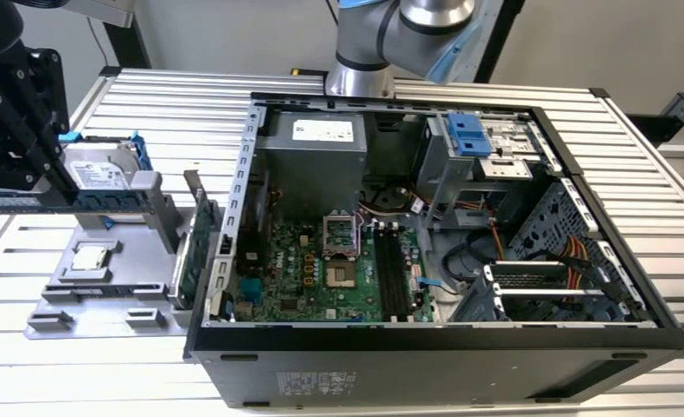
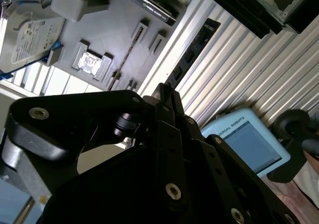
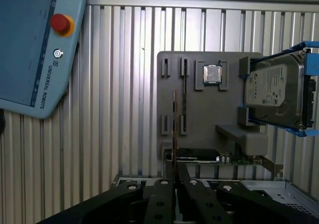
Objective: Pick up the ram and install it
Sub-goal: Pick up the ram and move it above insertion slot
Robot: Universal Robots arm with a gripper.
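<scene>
Exterior view's far left: black gripper [image 1: 54, 191], fingers pressed together on the ram [image 1: 101, 198]; blue stick held level and on edge, apparently lifted clear of the grey fixture tray [image 1: 127, 291]. Behind the ram: hard drive [image 1: 96, 172] in a blue caddy. On the tray below: square processor chip [image 1: 90, 258]. At the tray's right edge: green expansion card [image 1: 199, 239], standing on edge, just beside the open computer case [image 1: 434, 369]. Inside the case: motherboard [image 1: 301, 274] with dark memory slots [image 1: 394, 282]. First wrist view: ram seen edge-on between the fingertips; teach pendant [image 3: 35, 50] lying on the slatted table [image 3: 119, 84]
</scene>
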